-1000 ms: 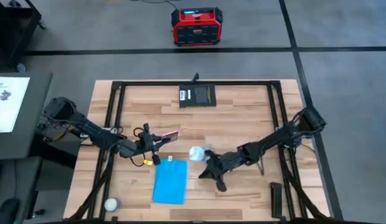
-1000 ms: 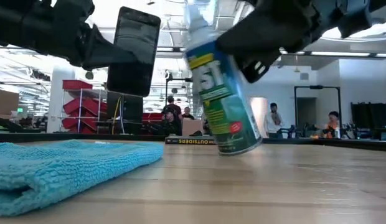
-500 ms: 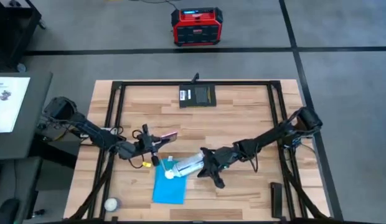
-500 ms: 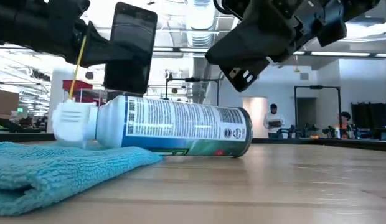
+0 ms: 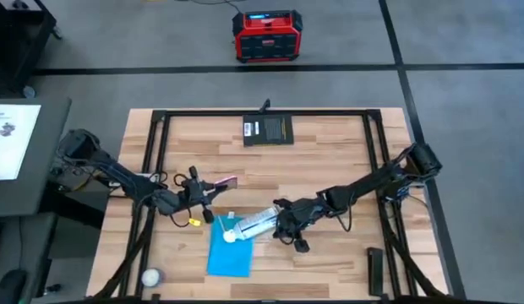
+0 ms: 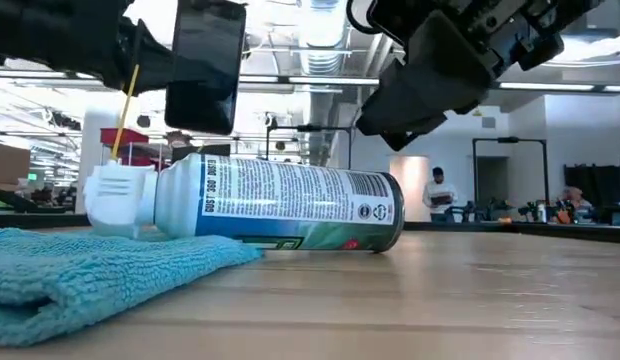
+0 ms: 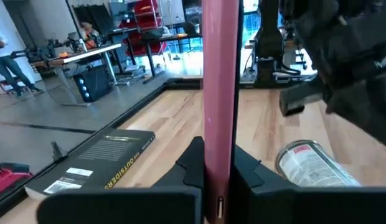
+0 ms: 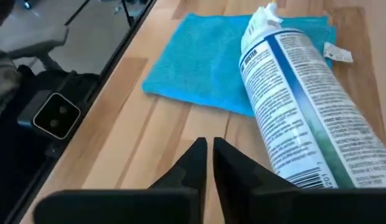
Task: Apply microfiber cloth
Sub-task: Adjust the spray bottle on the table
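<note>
The sky-blue microfiber cloth (image 5: 230,247) lies flat near the table's front edge, also seen in the low view (image 6: 90,270) and the right wrist view (image 8: 211,62). A white-and-green spray can (image 5: 255,225) lies on its side, its white cap end resting on the cloth's far edge (image 6: 115,195). My right gripper (image 5: 289,230) hovers shut just right of the can's base and holds nothing (image 8: 209,155). Left of the cloth, my left gripper (image 5: 203,190) is shut on a pink-backed phone (image 5: 226,181) held in the air. My left gripper pinches the phone's two flat faces at the end nearest the gripper (image 7: 218,186), one finger (image 7: 192,165) on each side. The fingers come level from the table's left. The phone (image 6: 205,65) stands on edge, clear of the table, dark screen toward the near edge.
A black flat book (image 5: 269,129) lies at the far edge, also in the left wrist view (image 7: 99,165). There is a small white round object (image 5: 150,276) at the near left and a black bar (image 5: 374,270) at the near right. A red box (image 5: 266,35) sits on the floor beyond. People stand in the room behind.
The spray can, held tilted under my right gripper a second ago, has gone down onto its side with its cap end on the cloth. My right gripper has let it go and drawn a little up and toward the table's right edge.
</note>
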Robot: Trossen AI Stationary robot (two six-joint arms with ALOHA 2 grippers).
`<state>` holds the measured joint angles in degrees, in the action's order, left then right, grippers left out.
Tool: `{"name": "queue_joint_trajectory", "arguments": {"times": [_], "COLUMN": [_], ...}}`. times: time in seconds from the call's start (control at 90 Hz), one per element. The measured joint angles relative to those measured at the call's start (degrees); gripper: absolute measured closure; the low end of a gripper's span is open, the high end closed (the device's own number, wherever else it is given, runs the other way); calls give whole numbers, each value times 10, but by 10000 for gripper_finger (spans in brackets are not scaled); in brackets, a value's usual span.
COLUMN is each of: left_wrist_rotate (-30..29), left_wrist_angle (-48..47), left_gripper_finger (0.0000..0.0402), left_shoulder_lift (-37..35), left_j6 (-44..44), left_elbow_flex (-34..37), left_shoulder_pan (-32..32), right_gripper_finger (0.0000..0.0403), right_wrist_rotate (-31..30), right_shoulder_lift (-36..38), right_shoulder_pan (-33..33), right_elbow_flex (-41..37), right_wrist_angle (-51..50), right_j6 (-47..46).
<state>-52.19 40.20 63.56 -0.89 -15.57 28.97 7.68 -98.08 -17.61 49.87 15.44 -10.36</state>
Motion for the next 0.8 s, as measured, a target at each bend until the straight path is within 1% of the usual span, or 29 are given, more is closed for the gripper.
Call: {"name": "queue_joint_trajectory", "arguments": {"times": [0.233, 0.489, 0.644, 0.8], "left_wrist_rotate": [0, 1, 1, 1], "left_wrist_angle": [-40, -48, -49, -49], "left_gripper_finger": [399, 399, 399, 399], "left_shoulder_lift": [-35, -38, -38, -38], "left_j6": [-2, -3, -6, -8], "left_elbow_flex": [0, 0, 0, 0], "left_shoulder_pan": [0, 0, 0, 0], "right_gripper_finger": [298, 233, 211, 207], "right_wrist_rotate": [0, -2, -2, -2], "right_shoulder_lift": [0, 0, 0, -1], "right_shoulder_pan": [0, 13, 30, 48], "right_elbow_flex": [0, 19, 36, 42], "right_wrist_angle": [3, -2, -34, -48], "right_j6": [4, 19, 20, 19]}}
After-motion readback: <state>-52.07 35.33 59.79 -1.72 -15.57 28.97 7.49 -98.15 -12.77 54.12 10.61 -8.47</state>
